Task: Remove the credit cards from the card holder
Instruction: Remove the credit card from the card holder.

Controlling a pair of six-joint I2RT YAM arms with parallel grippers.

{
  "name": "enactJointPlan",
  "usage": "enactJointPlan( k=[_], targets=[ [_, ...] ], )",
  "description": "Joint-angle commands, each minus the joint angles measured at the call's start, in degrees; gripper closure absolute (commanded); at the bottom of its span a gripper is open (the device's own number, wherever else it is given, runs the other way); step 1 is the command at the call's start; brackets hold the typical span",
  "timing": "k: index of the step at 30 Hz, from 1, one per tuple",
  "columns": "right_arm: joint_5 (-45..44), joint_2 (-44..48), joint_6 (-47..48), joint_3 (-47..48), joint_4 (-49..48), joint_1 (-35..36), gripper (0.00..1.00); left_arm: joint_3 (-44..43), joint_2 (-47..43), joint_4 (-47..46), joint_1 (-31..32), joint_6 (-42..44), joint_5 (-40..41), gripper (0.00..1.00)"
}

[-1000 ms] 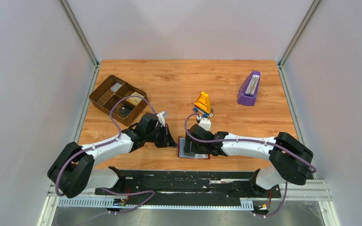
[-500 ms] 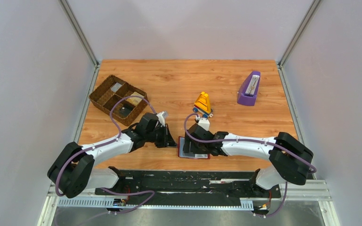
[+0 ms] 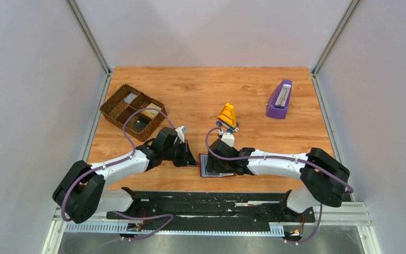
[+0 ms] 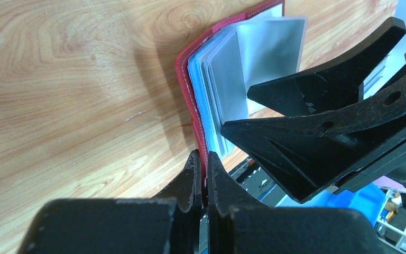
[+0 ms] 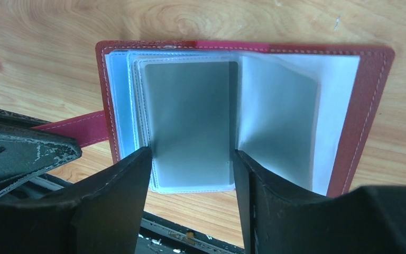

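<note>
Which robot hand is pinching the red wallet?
The left gripper: its fingers are closed tight on the card holder's red edge. The right gripper has its fingers spread apart over the plastic sleeves.

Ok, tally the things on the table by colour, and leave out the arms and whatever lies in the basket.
Brown: 1, the wicker basket
Dark red: 1, the card holder
Orange: 1, the cone-shaped toy
Purple: 1, the wedge stand
Total: 4
</note>
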State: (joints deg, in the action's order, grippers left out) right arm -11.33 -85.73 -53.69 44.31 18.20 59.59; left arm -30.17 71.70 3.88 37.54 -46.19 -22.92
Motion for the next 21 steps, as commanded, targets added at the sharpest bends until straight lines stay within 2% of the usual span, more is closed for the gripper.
enactJointPlan(
  k=[1, 5, 16, 21],
  targets=[
    [-3.2, 0.4, -0.7, 1.2, 1.8, 0.3, 0.43, -1.9, -1.6, 0.3, 0.4, 0.2, 1.2, 1.0],
    [-3.9, 1.9, -1.0, 0.9, 2.8, 0.3, 0.45, -2.1, -1.0, 0.7, 0.5, 0.5, 1.6, 1.0],
    [-4.3, 4.2, 0.7, 0.4, 2.5, 0.3, 0.44, -2.3, 0.0, 1.4, 0.5, 1.7, 1.8, 1.0],
    [-1.3, 4.1, 3.5, 0.2, -1.0, 0.2, 0.38, -2.3, -0.1, 0.9, 0.4, 1.6, 1.2, 1.0]
  ],
)
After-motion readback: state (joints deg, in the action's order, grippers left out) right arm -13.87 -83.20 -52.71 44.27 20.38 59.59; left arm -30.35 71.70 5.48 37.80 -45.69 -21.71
